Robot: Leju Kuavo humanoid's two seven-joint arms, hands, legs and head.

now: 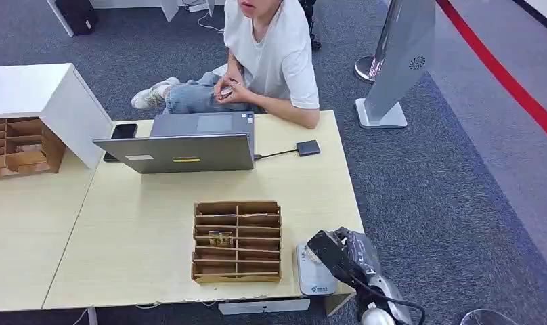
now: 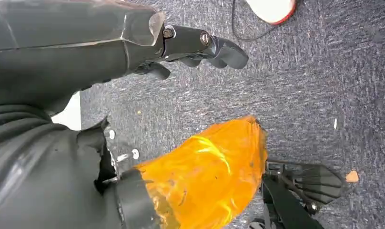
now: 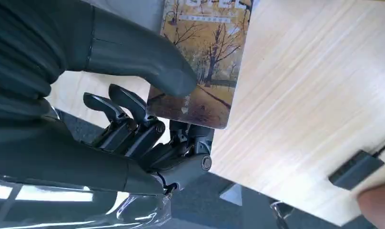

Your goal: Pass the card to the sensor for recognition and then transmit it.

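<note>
One card (image 3: 203, 57) sits pinched in right-hand fingers (image 3: 147, 62).

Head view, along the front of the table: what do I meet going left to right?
Wooden card organizer → grey sensor pad → right hand, which holds the card.

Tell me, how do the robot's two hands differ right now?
The right hand pinches a card with an autumn-trees picture between thumb and fingers; the left hand holds nothing. The right hand is raised over the wooden table, beside the grey sensor pad; the left hand hangs over the carpet. Both are dark grey, but the left thumb is bright orange.
</note>
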